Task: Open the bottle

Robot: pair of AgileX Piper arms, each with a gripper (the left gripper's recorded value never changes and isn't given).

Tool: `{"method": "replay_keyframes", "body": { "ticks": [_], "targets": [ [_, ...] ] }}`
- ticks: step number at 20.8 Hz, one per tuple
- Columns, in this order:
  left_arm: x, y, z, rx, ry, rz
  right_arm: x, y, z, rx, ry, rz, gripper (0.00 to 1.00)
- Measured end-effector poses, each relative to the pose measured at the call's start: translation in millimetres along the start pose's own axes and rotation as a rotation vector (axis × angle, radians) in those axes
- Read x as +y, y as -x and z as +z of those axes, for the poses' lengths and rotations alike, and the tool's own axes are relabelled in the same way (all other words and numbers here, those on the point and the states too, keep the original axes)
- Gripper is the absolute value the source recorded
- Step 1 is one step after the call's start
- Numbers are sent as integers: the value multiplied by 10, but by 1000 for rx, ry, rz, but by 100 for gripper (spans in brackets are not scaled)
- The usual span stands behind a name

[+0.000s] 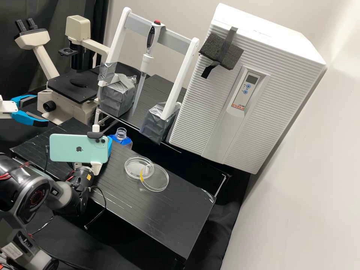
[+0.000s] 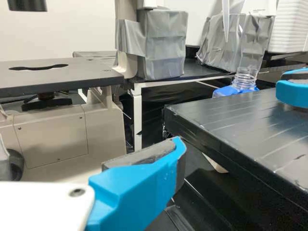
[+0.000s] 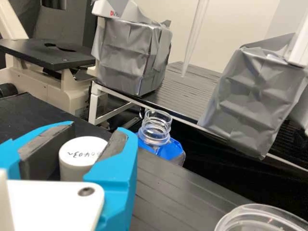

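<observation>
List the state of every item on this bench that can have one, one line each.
Bottle: upright, uncapped, blue band around its shoulder.
Cap: off the bottle, clamped in the right gripper.
Left gripper: open, empty.
Petri dish halves: apart, lying overlapped.
Pipette: hanging tip-down from its stand.

Bottle, apparently capless, beside phone

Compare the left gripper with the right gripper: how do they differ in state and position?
The left gripper stands open and empty; the right gripper is shut on the white cap. The left gripper sits beside the microscope; the right gripper is close to the open bottle. Both have bright blue fingers.
</observation>
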Motion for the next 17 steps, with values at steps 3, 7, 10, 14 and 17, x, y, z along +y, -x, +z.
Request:
{"method": "replay_keyframes", "body": {
  "ticks": [3, 7, 10, 14, 17],
  "targets": [
    [0, 0, 0, 0, 0, 0, -1, -1, 1, -3, 0, 0, 100],
    [0, 0, 0, 0, 0, 0, -4, -2, -3, -1, 19, -1, 100],
    [0, 0, 0, 0, 0, 0, 7, 4, -13, 3, 23, 4, 100],
    [3, 1, 1, 0, -1, 1, 72, 37, -80, 10, 33, 60, 100],
    [10, 3, 4, -1, -3, 4, 115, 85, -136, -16, 38, 161, 100]
  ]
}}
